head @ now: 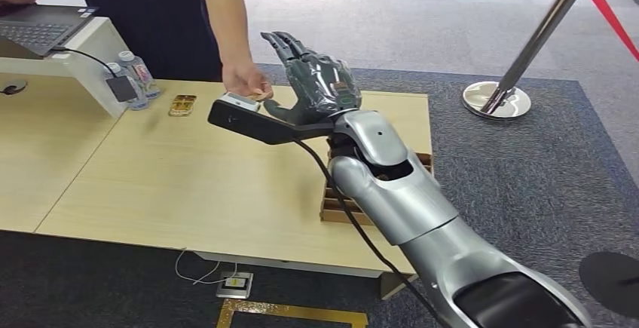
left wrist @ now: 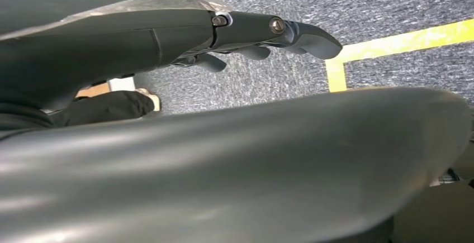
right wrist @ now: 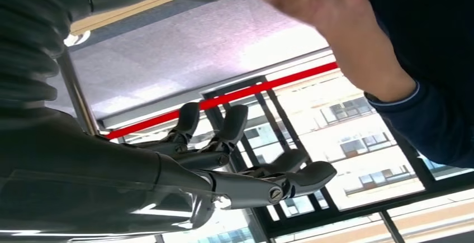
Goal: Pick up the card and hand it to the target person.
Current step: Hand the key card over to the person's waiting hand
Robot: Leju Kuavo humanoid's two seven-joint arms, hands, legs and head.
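My right hand [head: 313, 79] is raised above the table's far edge, its fingers [right wrist: 235, 123] spread and pointing up with nothing between them. A person in a dark top stands behind the table, and their hand [head: 245, 79] is right beside my thumb, fingers curled. A thin tan edge [head: 263, 96] shows under those fingers; I cannot tell whether it is the card. The same person's hand [right wrist: 318, 0] appears close above my fingers in the right wrist view. My left hand [left wrist: 251, 33] hangs over the grey carpet, fingers nearly straight and holding nothing.
A light wooden table [head: 188, 185] lies under my right arm, which partly hides a brown cardboard box [head: 339, 207]. Two water bottles [head: 136, 79], a small gold object [head: 182, 105] and a laptop [head: 38, 26] are at the far left. A metal stanchion [head: 497, 98] with red belts stands right.
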